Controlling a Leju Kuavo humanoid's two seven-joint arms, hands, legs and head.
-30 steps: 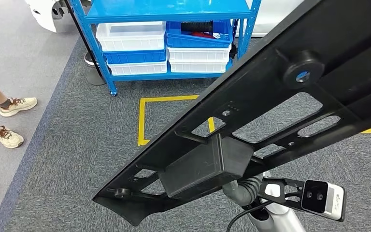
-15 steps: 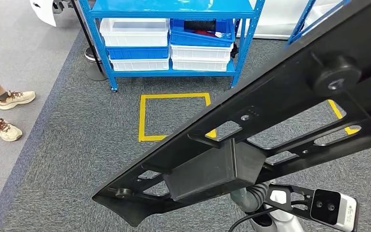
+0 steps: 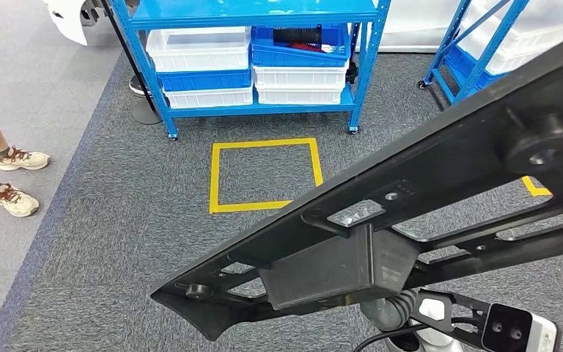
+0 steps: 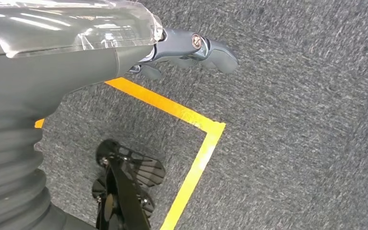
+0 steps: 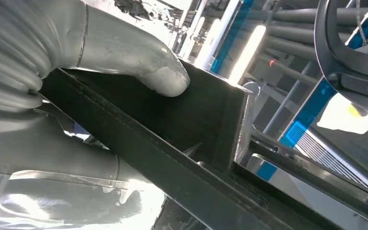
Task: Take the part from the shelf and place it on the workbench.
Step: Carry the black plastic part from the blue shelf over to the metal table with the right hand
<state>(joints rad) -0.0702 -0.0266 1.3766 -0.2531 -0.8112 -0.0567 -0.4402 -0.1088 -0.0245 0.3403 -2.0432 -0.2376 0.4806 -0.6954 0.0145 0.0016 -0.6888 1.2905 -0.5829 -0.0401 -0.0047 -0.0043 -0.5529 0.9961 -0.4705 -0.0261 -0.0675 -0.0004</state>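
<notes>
My right hand (image 5: 100, 96) is clamped on the long black plastic part (image 3: 425, 198) with slotted cut-outs, thumb pressed over its boxy block; the part slants across in front of me, above the grey carpet (image 3: 117, 242). My left hand (image 4: 191, 50) hangs over the carpet holding nothing, fingers loosely apart, beside a yellow tape square (image 3: 264, 176). The blue metal shelf (image 3: 256, 15) with white bins (image 3: 198, 50) stands beyond the square.

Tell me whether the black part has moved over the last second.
Yes. Against the yellow floor square, the black part has shifted right and down in the head view, uncovering the square's right side.
</notes>
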